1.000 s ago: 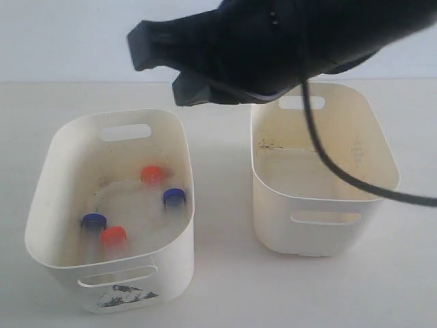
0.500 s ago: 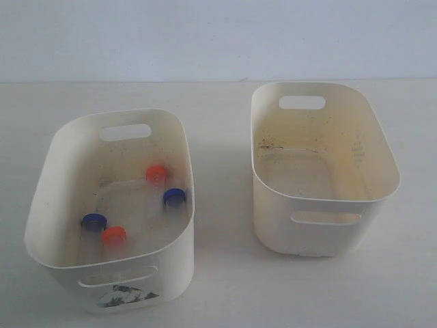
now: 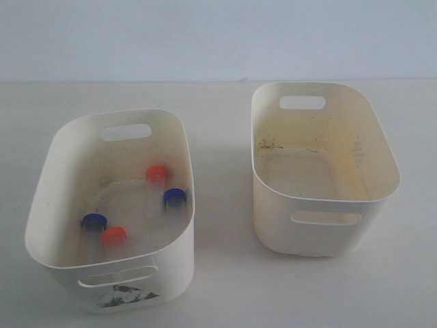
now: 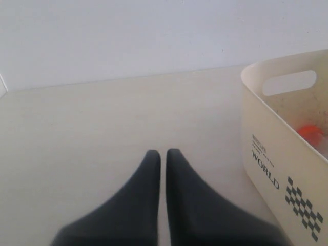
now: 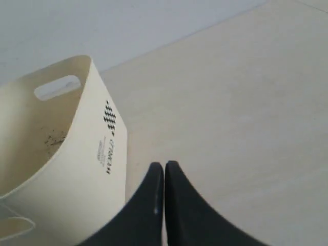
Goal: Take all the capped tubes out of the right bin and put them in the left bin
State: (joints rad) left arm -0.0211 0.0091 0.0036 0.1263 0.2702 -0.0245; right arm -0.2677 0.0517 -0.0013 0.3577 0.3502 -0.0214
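Four capped tubes sit inside the left bin; left pincer and right pincer both pressed together

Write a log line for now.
capped tubes: four in left bin | right bin: no tubes | left gripper: shut, empty | right gripper: shut, empty

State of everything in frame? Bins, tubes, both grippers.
left bin: upright, holds four tubes
right bin: upright, no tubes inside
far orange tube: capped, in left bin
near orange tube: capped, in left bin
far blue tube: capped, in left bin
near blue tube: capped, in left bin
left gripper: shut, empty
right gripper: shut, empty
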